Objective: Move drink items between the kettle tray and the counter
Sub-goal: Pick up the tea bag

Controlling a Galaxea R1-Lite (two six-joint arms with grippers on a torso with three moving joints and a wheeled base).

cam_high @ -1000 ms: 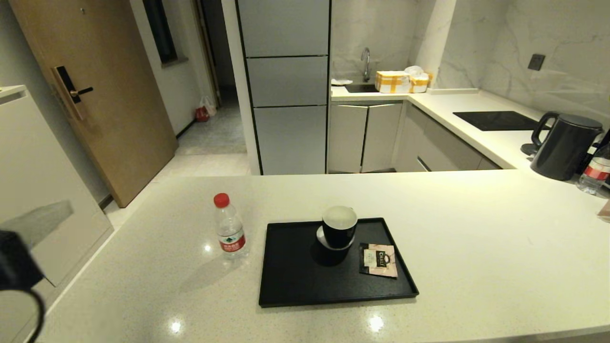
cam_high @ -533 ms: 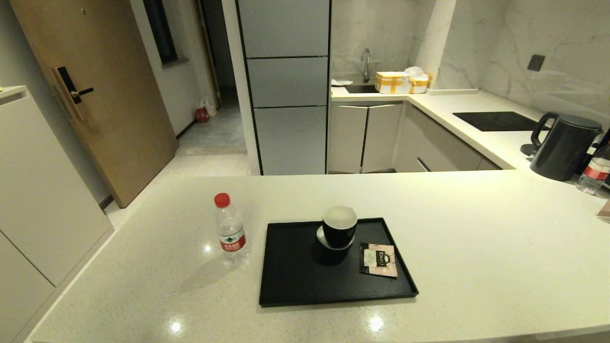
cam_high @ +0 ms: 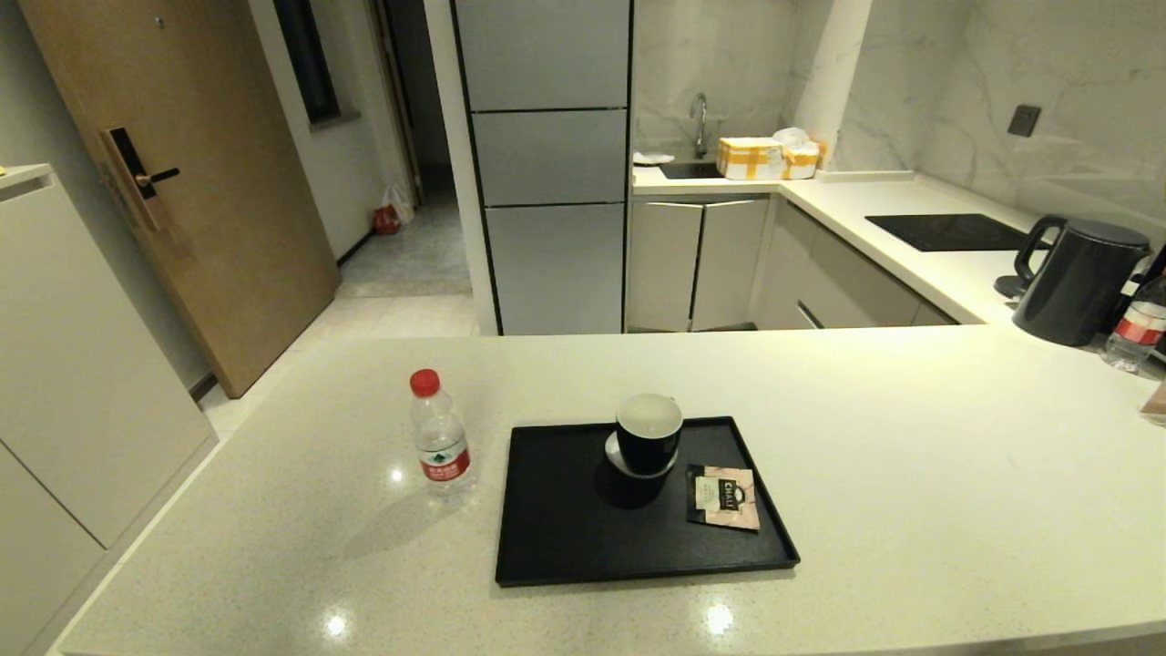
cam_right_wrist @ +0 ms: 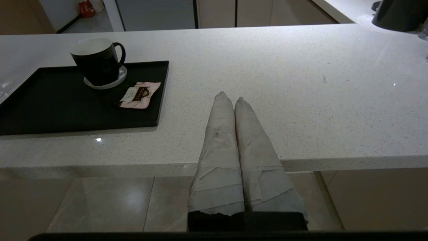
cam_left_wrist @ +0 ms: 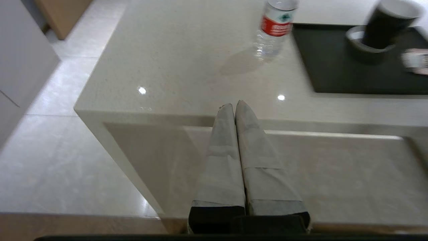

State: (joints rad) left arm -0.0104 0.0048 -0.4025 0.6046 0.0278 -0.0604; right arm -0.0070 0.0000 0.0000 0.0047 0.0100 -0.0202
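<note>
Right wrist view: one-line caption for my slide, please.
Shut right gripper at the counter edge, beside the black tray holding the cup and tea sachet.

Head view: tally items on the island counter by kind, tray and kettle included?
Water bottle: 2, second by kettle
Tray: 1
Cup: 1
Saucer: 1
Tea sachet: 1
Kettle: 1
Total: 7
</note>
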